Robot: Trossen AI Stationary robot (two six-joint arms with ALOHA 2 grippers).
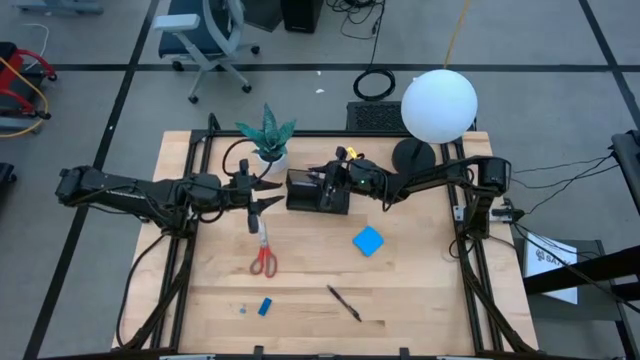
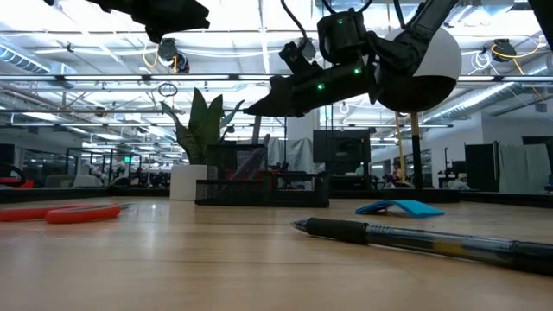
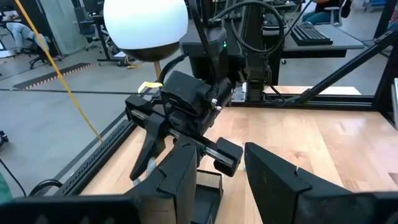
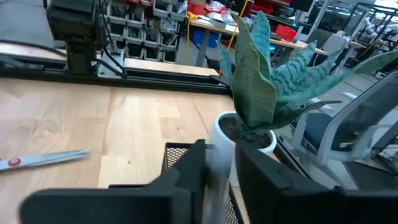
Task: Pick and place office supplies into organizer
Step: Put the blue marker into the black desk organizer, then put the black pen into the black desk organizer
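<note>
From where I stand most of the job is still ahead; the red-handled scissors (image 1: 263, 254) lie flat on the surface (image 1: 420, 290) in front of the left arm, the blue notepad (image 1: 368, 241) sits out in the open to the right of them, a dark pen (image 1: 343, 302) lies nearer the front edge, and the tiny blue block (image 1: 265, 307) is down by the front too; none of these is in the organizer (image 1: 318, 192) yet. The organizer stands near the back beside the potted plant (image 1: 267, 134); the low view shows something thin and upright inside its mesh, perhaps a pen already delivered, though I cannot tell for sure. The right hand (image 1: 330, 186) hovers right over the organizer, fingers slightly parted with a pale slim thing between them in its own wrist view; whether that is gripped or let go I cannot tell. The left hand (image 1: 268, 192) hangs just left of the organizer, above the scissors' tips, fingers spread and holding nothing.
</note>
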